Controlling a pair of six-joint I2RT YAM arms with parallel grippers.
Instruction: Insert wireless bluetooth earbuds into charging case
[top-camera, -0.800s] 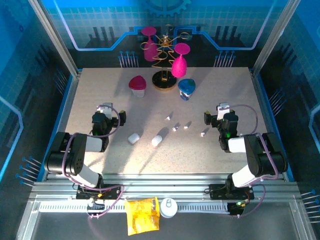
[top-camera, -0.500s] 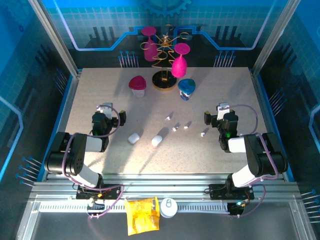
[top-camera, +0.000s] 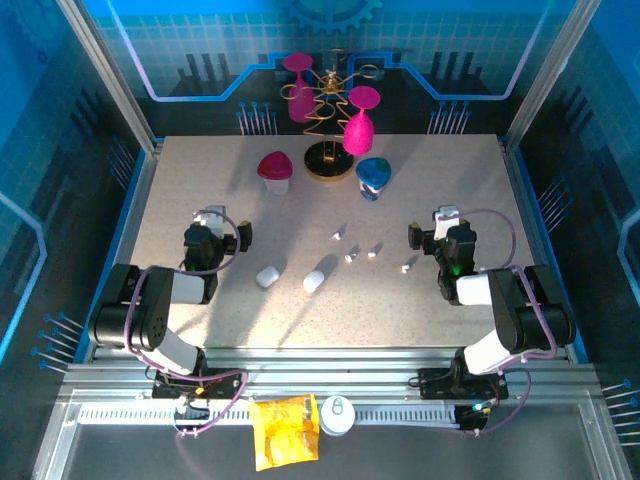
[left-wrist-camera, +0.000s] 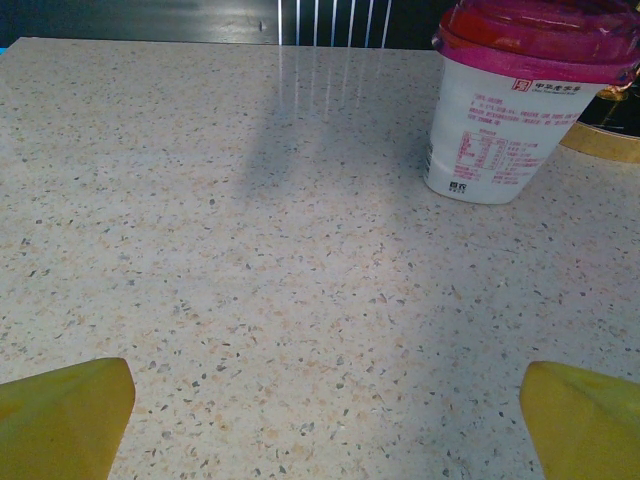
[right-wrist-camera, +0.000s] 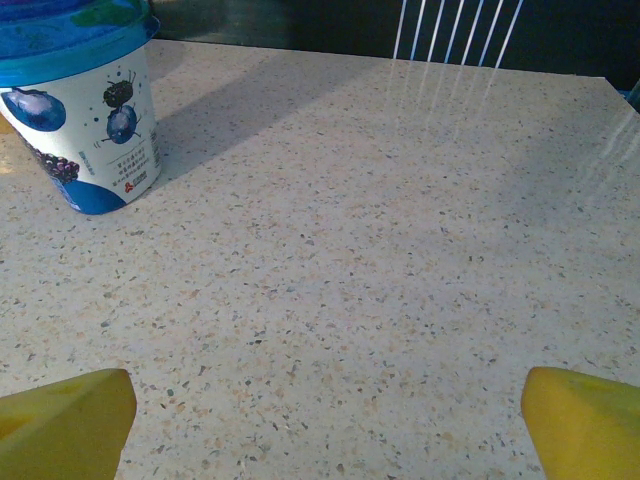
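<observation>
The left gripper (left-wrist-camera: 322, 420) is held wide open, its 2 yellow fingers (left-wrist-camera: 62, 418) spread to the lower corners of the wrist view, and nothing is gripped. Bare table (left-wrist-camera: 250, 300) is seen between them. Ahead of these fingers and to their right, a pink cup (left-wrist-camera: 508, 110) is stood upright, well apart from them.

The right gripper (right-wrist-camera: 325, 420) is likewise spread fully, with nothing held between its yellow pads (right-wrist-camera: 65, 415). Ahead of them and to the left, a blue cup (right-wrist-camera: 88, 120) is stood upright, well clear.

From above, the 4 earbuds (top-camera: 372, 252) are seen loose on the table between the 2 grippers, nearer the right fingers than the left. The closest is laid near the right gripper, on its left. They are shown as small white specks, so how each is turned cannot be told. 2 white cases (top-camera: 314, 281) are laid near each other but apart, to the right of the left fingers and slightly nearer the bases; they seem to be closed. Beyond both cups, a gold stand (top-camera: 328, 155) hung with pink glasses (top-camera: 360, 130) is placed at the far middle.
</observation>
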